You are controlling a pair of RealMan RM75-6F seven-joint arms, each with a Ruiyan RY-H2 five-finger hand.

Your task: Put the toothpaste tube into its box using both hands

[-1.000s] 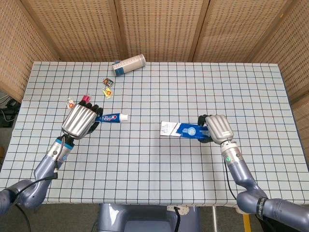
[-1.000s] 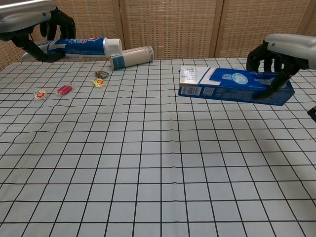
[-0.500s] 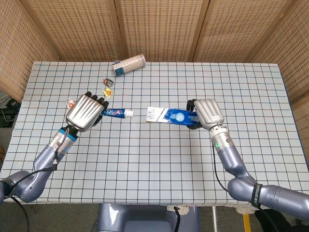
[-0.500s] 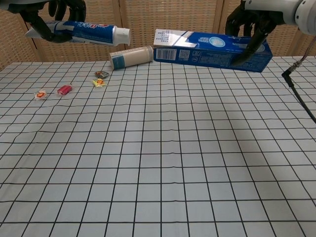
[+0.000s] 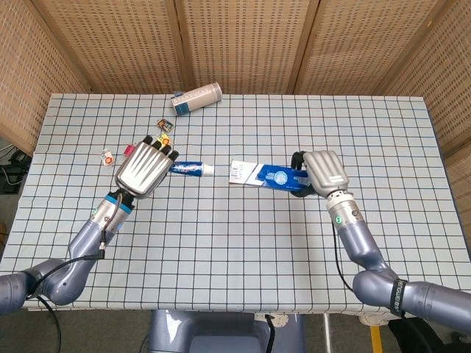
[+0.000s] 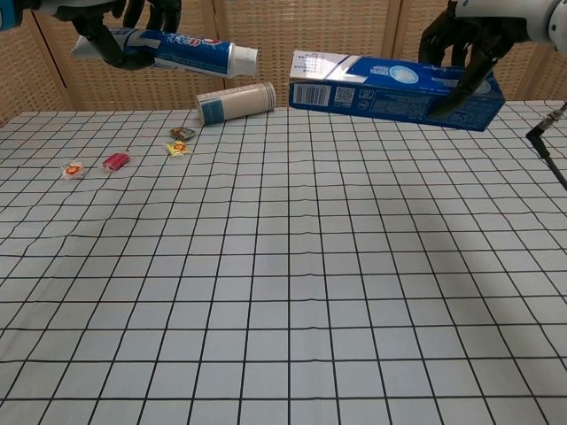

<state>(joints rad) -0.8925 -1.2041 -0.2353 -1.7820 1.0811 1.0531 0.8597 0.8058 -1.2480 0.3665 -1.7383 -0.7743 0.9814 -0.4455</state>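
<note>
Blue toothpaste box is hanging above the checked worktop, clamped in the right robot hand, its open end facing the capped toothpaste tube that the left robot hand is gripping.

Toothpaste tube held above desk in left hand, cap end pointing right. Toothpaste box held in right hand, right of tube, open end facing cap, small gap between. Cylindrical can lying on side at desk's far edge, behind tube. Small wrapped candies scattered far left on desk, in front of can.
</note>
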